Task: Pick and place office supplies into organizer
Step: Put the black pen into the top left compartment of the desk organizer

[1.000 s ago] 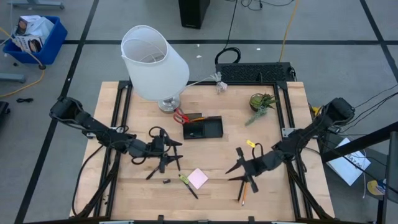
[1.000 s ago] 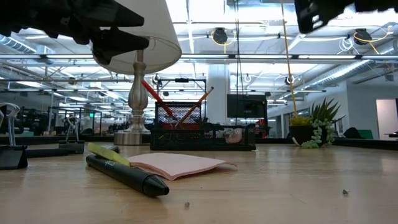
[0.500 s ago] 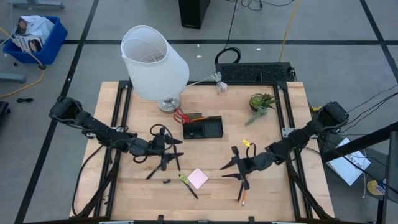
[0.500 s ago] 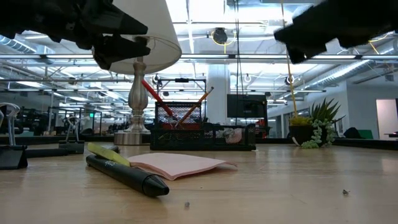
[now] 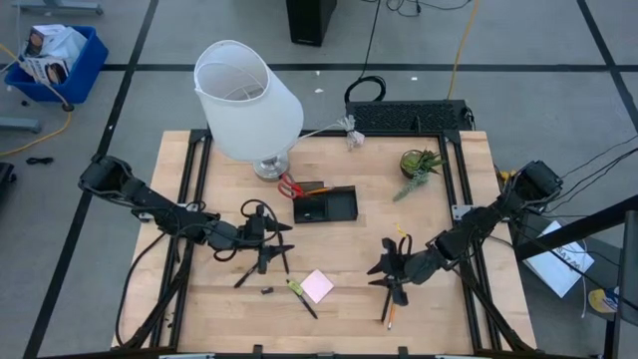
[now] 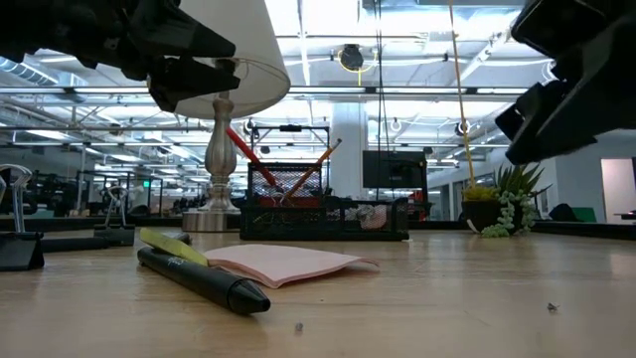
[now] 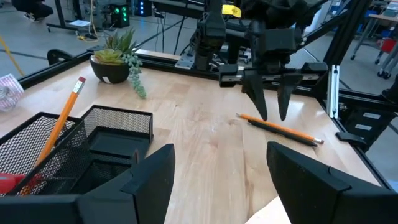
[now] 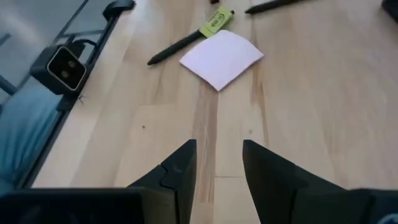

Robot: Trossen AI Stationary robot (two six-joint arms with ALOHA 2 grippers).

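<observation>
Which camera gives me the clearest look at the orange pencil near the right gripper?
Left wrist view: the orange pencil lies fully visible beneath the open right gripper. High view shows a sliver; the others miss it.

Right tool [image 8: 219,163] parted, empty; sticky-note pad [image 8: 221,58] ahead.

The table [image 5: 439,199] is showing pale wood grain. On it, the organizer [image 5: 325,206] is sitting black, its walls an open wire mesh. In the organizer, the scissors [image 5: 290,185] are showing red handles, and an orange pencil [image 7: 61,124] with a red eraser is leaning inside it. In front of the organizer, the sticky-note pad [image 5: 317,286] is glowing pink beside a yellow-green marker [image 5: 295,288] and a black pen [image 6: 204,281]. Behind the organizer, the lamp [image 5: 247,100] is wearing a white shade, and to one side the plant [image 5: 420,165] is showing green leaves.
</observation>
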